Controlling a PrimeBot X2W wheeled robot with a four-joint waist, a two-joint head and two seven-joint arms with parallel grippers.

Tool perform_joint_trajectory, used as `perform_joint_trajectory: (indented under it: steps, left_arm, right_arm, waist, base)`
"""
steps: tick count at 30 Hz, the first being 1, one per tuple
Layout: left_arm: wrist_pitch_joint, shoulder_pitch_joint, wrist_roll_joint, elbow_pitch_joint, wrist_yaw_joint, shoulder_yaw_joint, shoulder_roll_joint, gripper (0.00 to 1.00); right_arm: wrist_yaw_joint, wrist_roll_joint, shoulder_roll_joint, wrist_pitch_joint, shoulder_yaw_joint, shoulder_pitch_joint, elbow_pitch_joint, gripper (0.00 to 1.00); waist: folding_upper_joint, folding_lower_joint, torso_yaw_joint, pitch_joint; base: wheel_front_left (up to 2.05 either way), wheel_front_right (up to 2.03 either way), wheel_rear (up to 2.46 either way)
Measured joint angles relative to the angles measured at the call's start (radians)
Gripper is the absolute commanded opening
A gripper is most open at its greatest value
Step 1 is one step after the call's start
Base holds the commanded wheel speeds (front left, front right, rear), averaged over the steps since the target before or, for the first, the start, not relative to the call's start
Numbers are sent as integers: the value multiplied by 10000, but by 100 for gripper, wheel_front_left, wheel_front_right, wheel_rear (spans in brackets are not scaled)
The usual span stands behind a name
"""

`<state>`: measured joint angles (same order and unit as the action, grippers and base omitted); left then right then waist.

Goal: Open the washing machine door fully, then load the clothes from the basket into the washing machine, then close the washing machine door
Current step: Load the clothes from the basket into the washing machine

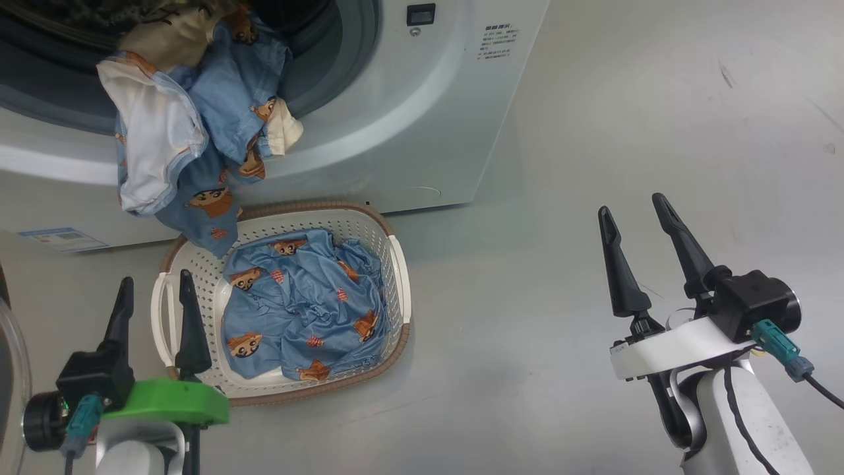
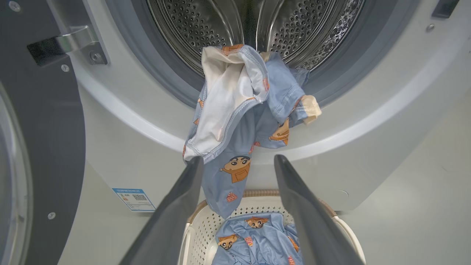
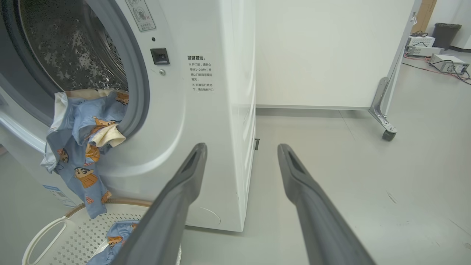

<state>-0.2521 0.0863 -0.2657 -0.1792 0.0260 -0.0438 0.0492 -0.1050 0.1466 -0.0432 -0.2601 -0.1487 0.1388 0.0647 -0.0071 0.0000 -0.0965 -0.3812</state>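
1 washing machine takes up the upper left of the head view, its round mouth uncovered. The washing machine door stands swung open along the left edge of the left wrist view, with 1 metal hinge near its top.

The clothes are in 2 lots. 1 hanging bundle of blue, white and cream fabric spills from the drum over the lower lip of the mouth, its tip dangling over the basket's far rim. It may be 1 garment or 2, as the folds hide this. 1 blue piece lies crumpled inside the 1 basket, which has 2 white handles and sits on the floor just in front of the machine.

The left gripper, lower left, has its 2 fingers spread wide and empty beside the basket's left side. The right gripper, at the right, is likewise spread wide and holds nothing, well apart from the basket.
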Motion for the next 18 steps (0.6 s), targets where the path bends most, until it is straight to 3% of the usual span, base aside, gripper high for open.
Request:
perform_joint_trajectory:
  steps: [18]
  left_arm:
    - [566,2326,226,-1902,4,493,1039,100]
  right_arm:
    - [0,136,0,0,-619,54,337,100]
  waist:
    - [0,0,-755,-1217]
  base:
    - [0,0,0]
